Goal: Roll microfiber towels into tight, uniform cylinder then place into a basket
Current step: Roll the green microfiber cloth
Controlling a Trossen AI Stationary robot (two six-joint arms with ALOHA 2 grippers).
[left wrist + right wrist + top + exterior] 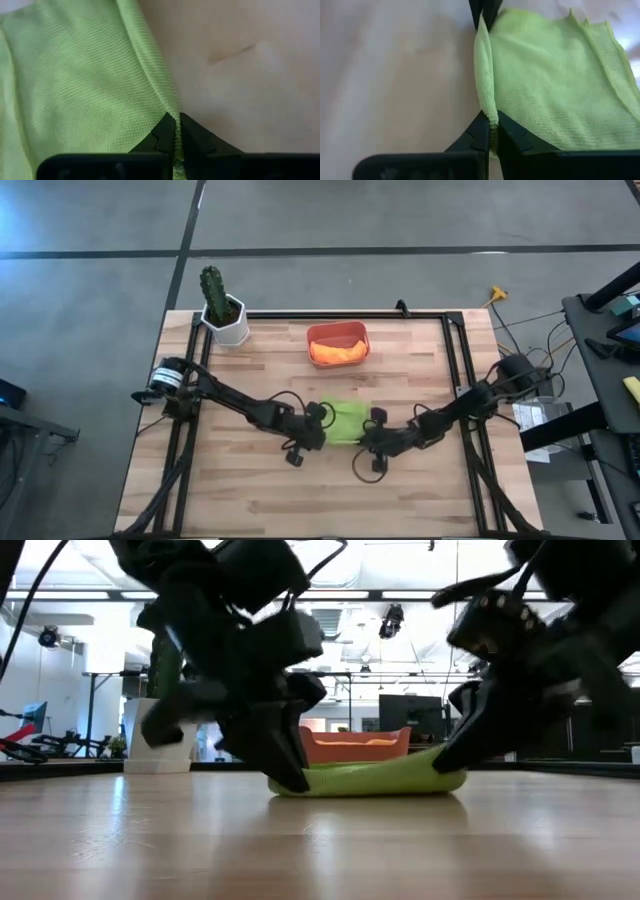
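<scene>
The lime green towel (346, 421) lies folded small at the table's middle, flat on the wood; it also shows in the low view (375, 780). My left gripper (322, 428) is shut on the left end of its near edge. My right gripper (369, 433) is shut on the right end of that edge. The orange towel (338, 352) lies bunched inside the salmon-red basket (338, 328), which stands farther back. My left gripper pinches the towel's near edge at its left end (169, 107) between its two fingertips. The fingers slant down from the table's left. The towel lies on the table there. How many layers are held, I cannot tell. My right gripper pinches the same near edge at its right end (487, 107) between its two fingertips, slanting down from the table's right. The edge stands up as a narrow ridge (482, 60) running to my left gripper's fingers (482, 10). The rest lies on the table.
A white pot with a green cactus (224, 308) stands at the far left corner. Bare wood lies in front of the towel (340, 490) and on both sides. A dark frame (455, 360) borders the table.
</scene>
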